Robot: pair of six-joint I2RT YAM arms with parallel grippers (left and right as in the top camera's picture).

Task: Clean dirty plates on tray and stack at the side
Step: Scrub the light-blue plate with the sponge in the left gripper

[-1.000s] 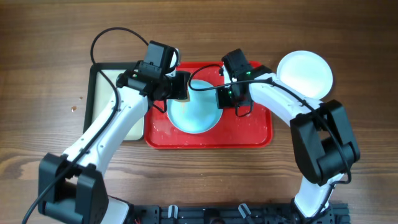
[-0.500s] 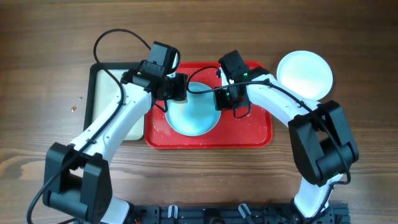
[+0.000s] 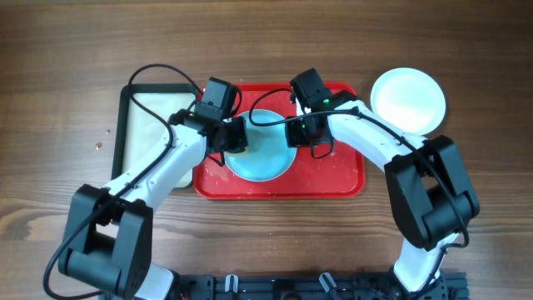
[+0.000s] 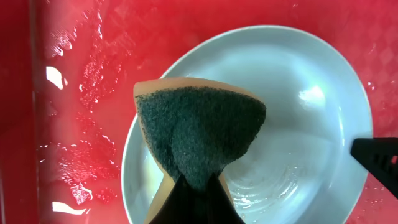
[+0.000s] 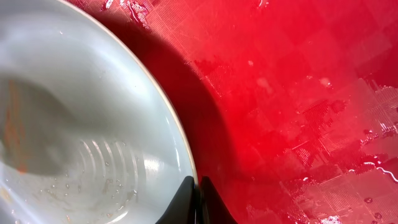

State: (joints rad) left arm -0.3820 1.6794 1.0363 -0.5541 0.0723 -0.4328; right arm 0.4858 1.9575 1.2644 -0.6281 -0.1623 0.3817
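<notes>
Our left gripper (image 4: pixel 194 194) is clamped tight on the sponge (image 4: pixel 199 127), held over the light-blue plate (image 4: pixel 298 118) in the middle of the red tray (image 4: pixel 81 93). Our right gripper (image 5: pixel 195 198) is pinched closed on that plate's rim. A white plate (image 3: pixel 408 98) sits on the counter (image 3: pixel 67 67) at upper right, seemingly done. We judge the blue one mid-scrub and not yet stacked.

I see a red tray (image 3: pixel 333 177) with faint checker texture, pale blue plate (image 3: pixel 265 160), white plate (image 3: pixel 408 100), orange sponge (image 4: pixel 199 134) faced dark grey-green, brown wood-grain counter (image 3: pixel 67 67).
</notes>
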